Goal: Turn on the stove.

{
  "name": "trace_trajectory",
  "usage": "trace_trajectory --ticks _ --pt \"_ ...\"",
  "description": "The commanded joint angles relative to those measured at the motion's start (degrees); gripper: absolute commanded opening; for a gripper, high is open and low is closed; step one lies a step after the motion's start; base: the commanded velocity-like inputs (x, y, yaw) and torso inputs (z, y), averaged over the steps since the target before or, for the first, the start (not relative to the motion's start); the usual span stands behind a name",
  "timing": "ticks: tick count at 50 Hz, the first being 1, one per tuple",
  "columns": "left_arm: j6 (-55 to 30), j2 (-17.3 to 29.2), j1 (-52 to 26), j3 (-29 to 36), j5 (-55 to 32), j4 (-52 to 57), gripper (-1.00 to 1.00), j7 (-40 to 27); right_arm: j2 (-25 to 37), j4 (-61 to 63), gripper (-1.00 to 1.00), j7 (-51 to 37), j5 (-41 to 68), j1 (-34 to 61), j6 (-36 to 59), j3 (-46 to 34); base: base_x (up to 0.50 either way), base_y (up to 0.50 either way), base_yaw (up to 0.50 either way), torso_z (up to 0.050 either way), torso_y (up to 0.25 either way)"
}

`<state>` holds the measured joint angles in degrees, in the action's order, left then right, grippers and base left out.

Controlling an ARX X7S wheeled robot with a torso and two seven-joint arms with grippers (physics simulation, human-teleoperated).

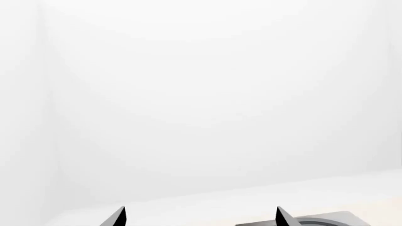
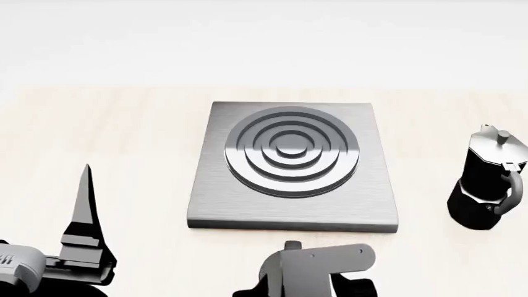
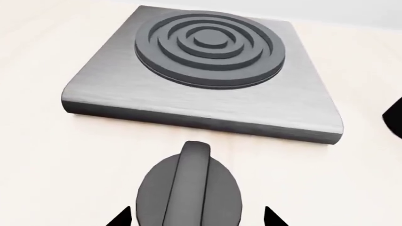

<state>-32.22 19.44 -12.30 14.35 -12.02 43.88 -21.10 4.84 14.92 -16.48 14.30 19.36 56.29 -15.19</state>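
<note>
The stove [image 2: 293, 207] is a flat grey metal slab with raised dark concentric burner rings [image 2: 290, 151] at the table's middle. In the right wrist view, the stove [image 3: 207, 101] lies beyond its round dark knob [image 3: 190, 188], which has a raised ridge and sits on the table in front of the slab. My right gripper [image 3: 196, 219] is open, with one fingertip on each side of the knob and a gap to each. In the head view the right gripper [image 2: 318, 266] hides part of the knob. My left gripper [image 2: 85, 210] is open and empty at the front left, pointing away.
A tall black moka pot [image 2: 488, 182] stands to the right of the stove. The left wrist view shows the open left gripper [image 1: 201, 219], a corner of the stove [image 1: 326, 220] and white wall. The light wooden table [image 2: 107, 136] runs all round.
</note>
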Motion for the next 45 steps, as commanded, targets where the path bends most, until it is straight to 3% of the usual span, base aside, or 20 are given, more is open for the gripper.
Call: trace_trajectory --ticks 1,45 --pt "-0.1 0.2 0.0 0.2 -0.2 0.1 1.0 -0.2 0.3 -2.7 1.0 -0.4 0.6 0.3 -1.4 -0.3 0.0 0.0 0.0 0.0 0.0" --pt "0.1 0.7 -0.3 0.5 -0.9 -0.3 1.0 -1.0 1.8 -9.1 1.0 -1.1 2.5 1.4 -4.8 -1.3 0.0 0.0 0.0 0.0 0.0"
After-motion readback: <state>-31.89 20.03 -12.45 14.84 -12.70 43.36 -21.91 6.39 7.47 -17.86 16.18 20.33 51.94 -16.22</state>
